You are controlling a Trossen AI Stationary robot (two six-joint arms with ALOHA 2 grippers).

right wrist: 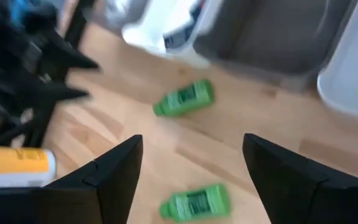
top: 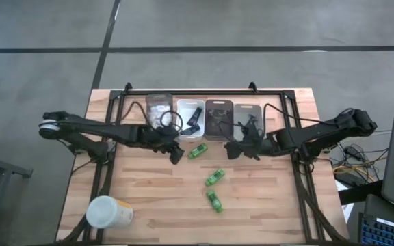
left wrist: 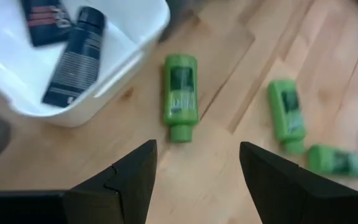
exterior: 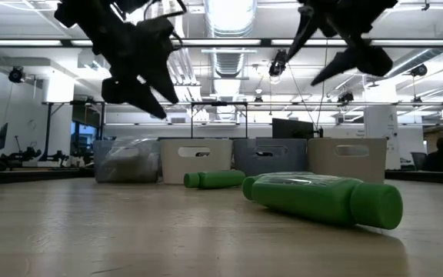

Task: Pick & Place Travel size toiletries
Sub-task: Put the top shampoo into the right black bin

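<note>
Three bright green toiletry bottles lie on their sides on the wooden table: one just in front of the white bin, one mid-table, one nearer the front. The white bin holds dark toiletry bottles. My left gripper is open and empty above the table, just left of the first green bottle. My right gripper is open and empty in front of the grey bins, right of that bottle.
Four small bins stand in a row at the table's far side: a clear one, the white one, a dark one and a grey one. A big white-and-yellow cup lies at the front left. Bare wood lies at the front right.
</note>
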